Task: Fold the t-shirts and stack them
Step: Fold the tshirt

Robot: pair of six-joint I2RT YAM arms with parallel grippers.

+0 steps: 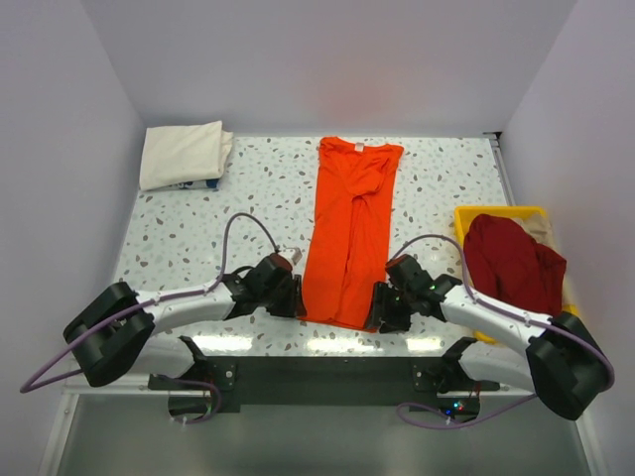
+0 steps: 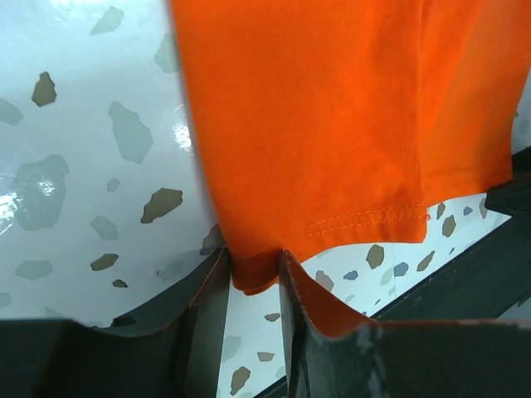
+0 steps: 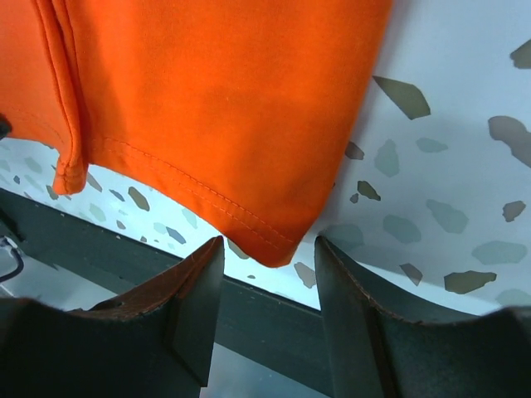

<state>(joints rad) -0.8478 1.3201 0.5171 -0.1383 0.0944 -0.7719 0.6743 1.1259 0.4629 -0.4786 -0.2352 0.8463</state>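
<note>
The speckled table (image 1: 248, 188) carries everything. The orange shirt (image 1: 349, 233) lies flat down its middle, folded into a long strip, with the collar at the far end and the hem at the near edge between the two arms. The dark red shirt (image 1: 511, 263) is heaped in the yellow tray (image 1: 488, 211) at the right. The cream shirt (image 1: 182, 154) sits folded at the far left corner.

The left gripper (image 2: 253, 269) is at the hem's left corner. Its jaws are narrowly parted, and the corner tucks into the gap and brushes both fingers (image 2: 207, 307).

The right gripper (image 3: 267, 249) stands wide apart and holds nothing. The hem's right corner lies just ahead, between the fingertips.
</note>
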